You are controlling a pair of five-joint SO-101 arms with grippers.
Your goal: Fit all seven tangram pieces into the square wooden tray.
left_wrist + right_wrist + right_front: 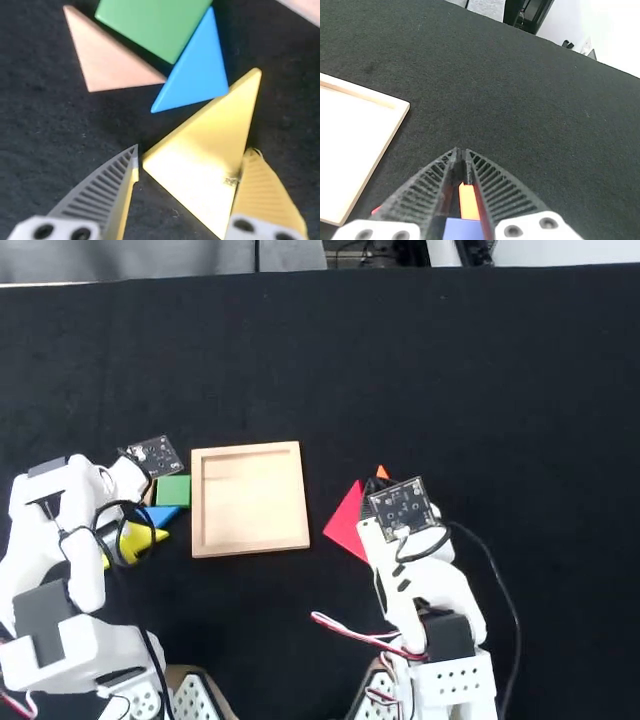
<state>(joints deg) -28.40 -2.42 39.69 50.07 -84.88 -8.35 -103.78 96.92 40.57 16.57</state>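
Left pincer (194, 149) gapes wide astride yellow triangle (212, 165).

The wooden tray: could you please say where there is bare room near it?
Bare: inside the tray, and the black cloth beyond its far edge. Crowded: green piece, blue triangle and yellow triangle by the left gripper; red triangle and orange piece at the right gripper.

The right gripper (461, 154) hangs over a black tablecloth (520, 85). Its two ribbed black fingers (427, 192) are pressed together at the tips. An orange sliver (466, 200) shows in the narrow gap between them. The corner of a pale wooden tray (350, 145) lies near the gripper, flat on the cloth.
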